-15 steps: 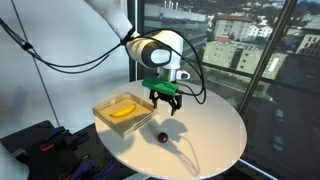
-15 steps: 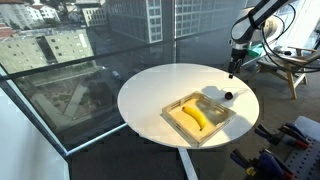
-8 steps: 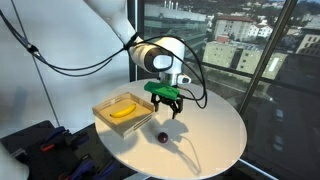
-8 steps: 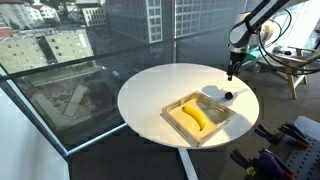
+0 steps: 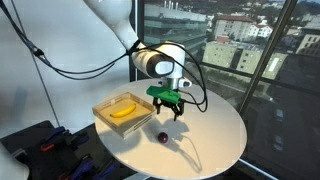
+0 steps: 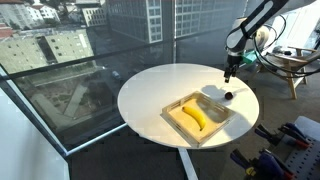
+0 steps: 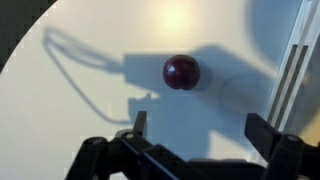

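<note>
My gripper hangs open and empty above the round white table. A small dark red round fruit lies on the table below and a little in front of it. In the wrist view the fruit sits ahead of the gripper, between the lines of the two spread fingers, with a clear gap to both. It also shows in an exterior view as a dark dot under the gripper. A yellow banana lies in a shallow wooden tray next to the fruit.
The tray's corner shows at the right of the wrist view. Large windows stand just beyond the table. Tools lie on a dark surface next to the table, and a chair stands behind the arm.
The gripper has moved down a little toward the table and the fruit. The fruit, banana and tray have not moved.
</note>
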